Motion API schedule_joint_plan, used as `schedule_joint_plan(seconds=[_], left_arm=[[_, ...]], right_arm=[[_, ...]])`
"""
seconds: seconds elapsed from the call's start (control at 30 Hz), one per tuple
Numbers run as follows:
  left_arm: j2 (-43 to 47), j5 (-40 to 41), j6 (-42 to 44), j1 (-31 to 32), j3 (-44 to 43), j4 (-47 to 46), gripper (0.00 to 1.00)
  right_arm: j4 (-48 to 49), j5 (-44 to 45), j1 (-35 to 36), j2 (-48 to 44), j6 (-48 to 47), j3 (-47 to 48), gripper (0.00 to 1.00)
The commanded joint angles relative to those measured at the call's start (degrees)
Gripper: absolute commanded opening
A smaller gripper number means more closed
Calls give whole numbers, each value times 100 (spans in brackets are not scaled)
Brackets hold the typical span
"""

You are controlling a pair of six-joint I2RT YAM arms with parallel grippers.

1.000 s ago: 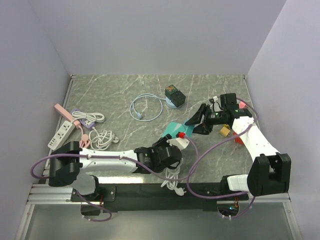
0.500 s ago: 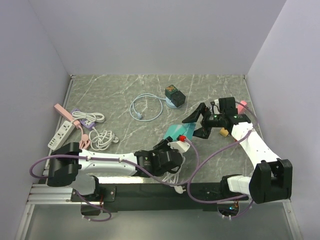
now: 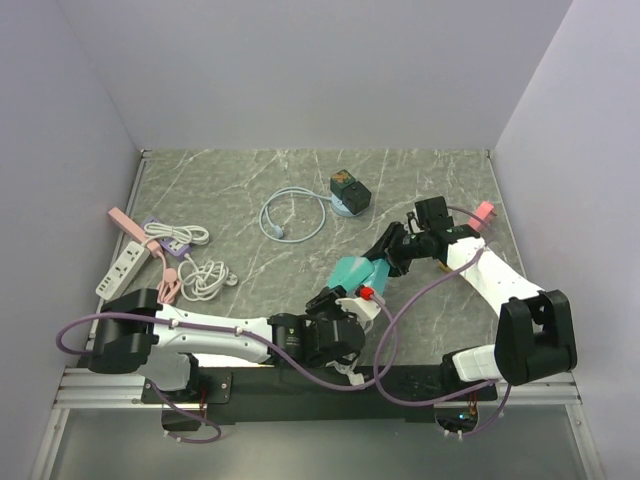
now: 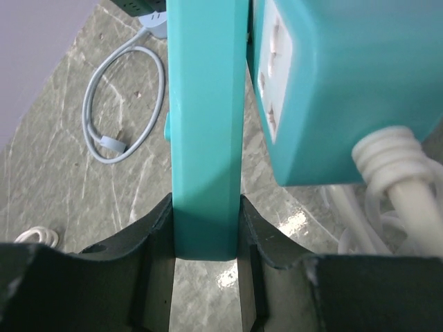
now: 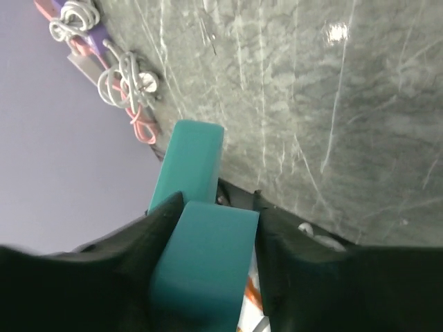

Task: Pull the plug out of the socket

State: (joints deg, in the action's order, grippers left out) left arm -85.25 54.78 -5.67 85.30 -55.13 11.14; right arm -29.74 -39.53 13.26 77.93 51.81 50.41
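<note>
From above, both arms met near the middle of the grey table [image 3: 230, 180]. There the left pincer [image 3: 335, 298] and the right pincer [image 3: 388, 255] crowded round a teal box [image 3: 352, 270]. A little red cable end showed beside it. That view was too far off to show how either pincer gripped.

The left wrist camera showed more. The left pincer [image 4: 206, 214] was clamped on a flat teal piece [image 4: 208, 124], with one black finger pressed on each side. Just to the right sat the teal box [image 4: 346, 83], with white plug holes on its side. A thick white cord [image 4: 394, 180] came out of its end. It was not clear whether the flat piece and the box were joined.

The right wrist camera showed the other side. The right pincer [image 5: 214, 214] was squeezed on the teal box [image 5: 208, 263], its fingers tight against both sides. The flat teal piece [image 5: 190, 162] stood just past the box.

Only the top view showed the whole table. A loose grey cable [image 3: 290, 215] lay in a ring near the back. A white power strip [image 3: 118, 272] and a pink power strip [image 3: 125, 222] lay far to the left with tangled cords. The left wrist camera also caught the grey cable [image 4: 118, 104].
</note>
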Motion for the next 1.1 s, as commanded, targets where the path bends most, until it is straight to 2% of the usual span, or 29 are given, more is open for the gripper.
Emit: schedule_joint_plan(seconds=[0.0,0.07,0.13,0.23,0.43,0.63,0.8,1.07], left_arm=[[123,322,-83,22,-6,-472,1],[62,392,-101,22,20,-446,1],[44,436,-109,31,64,-446,1],[9,472,-127,31,108,-455,1],[44,753,-109,-100,213,-437,1],[1008,305,-303,-847,459,-393,1],[1555,-55,-417,-1392,486,-340,1],[1837,-144,-996,-1683,521,-121,1]], right_arm=[[21,-213,300,-129,-39,40,39],[29,-161,388,-234,-22,-66,30],[3,-117,415,-313,-39,-207,28],[-23,-125,432,-314,-119,-339,1],[-269,111,520,-200,-627,-225,0],[-182,-124,520,-33,-1217,-339,0],[397,-433,529,-6,-1095,-637,0],[1093,-784,520,161,-646,-858,0]])
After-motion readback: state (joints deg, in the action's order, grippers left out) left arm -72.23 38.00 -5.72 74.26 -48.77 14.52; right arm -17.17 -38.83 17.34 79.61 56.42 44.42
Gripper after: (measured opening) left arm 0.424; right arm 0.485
